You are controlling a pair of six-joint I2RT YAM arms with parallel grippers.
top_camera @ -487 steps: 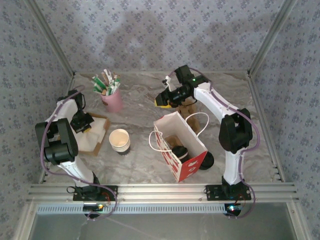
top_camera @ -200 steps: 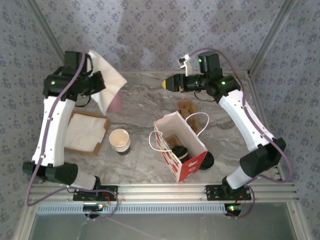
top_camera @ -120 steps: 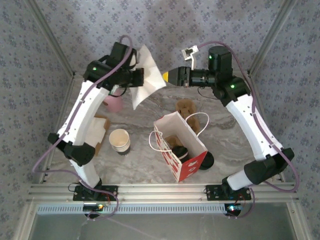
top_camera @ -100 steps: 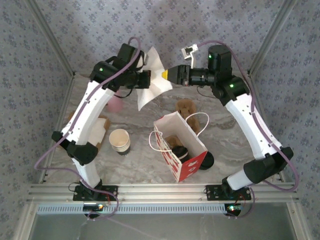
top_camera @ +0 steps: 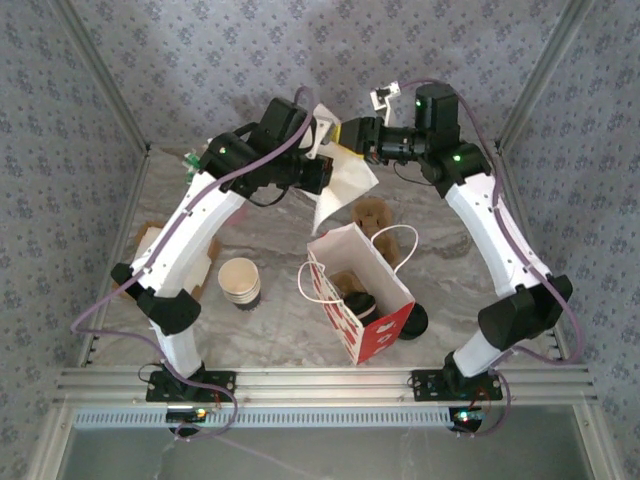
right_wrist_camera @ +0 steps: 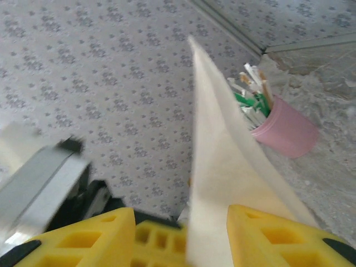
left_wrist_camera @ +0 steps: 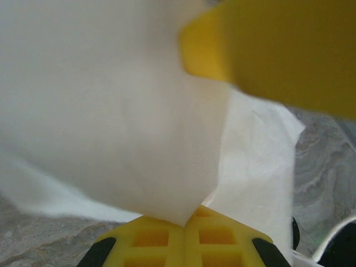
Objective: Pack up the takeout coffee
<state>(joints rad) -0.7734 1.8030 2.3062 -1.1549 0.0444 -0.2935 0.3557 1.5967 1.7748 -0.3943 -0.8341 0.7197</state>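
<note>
Paper bag (top_camera: 385,335) — one; black-lidded cup (top_camera: 362,305) — one (inside bag); napkin (top_camera: 350,180) — one; pink cup (right_wrist_camera: 283,133) — one.

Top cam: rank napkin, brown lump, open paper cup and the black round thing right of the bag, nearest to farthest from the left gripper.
1. white napkin, pinched in the left gripper's jaws, back centre.
2. brown lump, just to the right, behind the bag.
3. open paper cup, left of the bag.
4. black round thing, at the bag's near right.
</note>
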